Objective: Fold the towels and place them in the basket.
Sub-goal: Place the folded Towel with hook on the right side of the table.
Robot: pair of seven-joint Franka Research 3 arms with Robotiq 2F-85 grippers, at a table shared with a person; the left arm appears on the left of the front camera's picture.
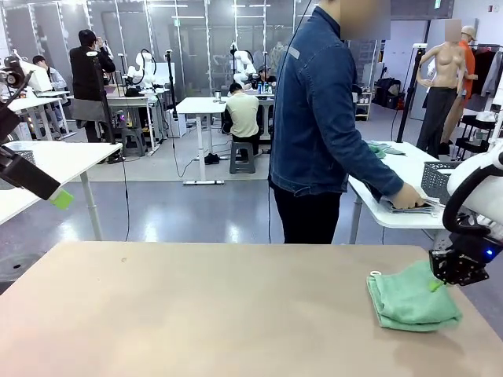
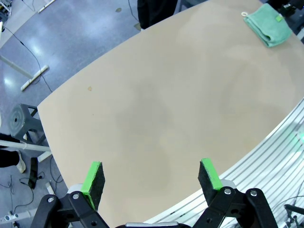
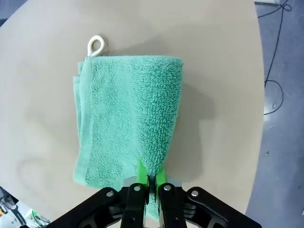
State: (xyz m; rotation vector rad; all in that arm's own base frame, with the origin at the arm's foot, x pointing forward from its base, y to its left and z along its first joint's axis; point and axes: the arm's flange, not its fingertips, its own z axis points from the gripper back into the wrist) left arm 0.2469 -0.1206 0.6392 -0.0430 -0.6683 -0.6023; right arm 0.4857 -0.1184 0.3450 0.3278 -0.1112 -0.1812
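Note:
A folded mint-green towel (image 1: pixel 413 297) lies near the right edge of the tan table (image 1: pixel 196 314), its white loop at the far left corner. The right wrist view shows that towel (image 3: pixel 128 118) from above, with my right gripper (image 3: pixel 151 178) pinched shut on its near edge. From the front, the right gripper (image 1: pixel 436 284) sits at the towel's right side. My left gripper (image 2: pixel 152 173) hangs open and holds nothing, high over the table's left side (image 1: pixel 61 198); the towel (image 2: pixel 268 26) is far from it. The wire basket (image 1: pixel 436 179) stands on a white table behind.
A person in a denim jacket (image 1: pixel 322 118) stands at the far edge, turned to the white side table (image 1: pixel 393 216), one hand on a flat stack there. More green cloth (image 1: pixel 385 148) lies farther back on it.

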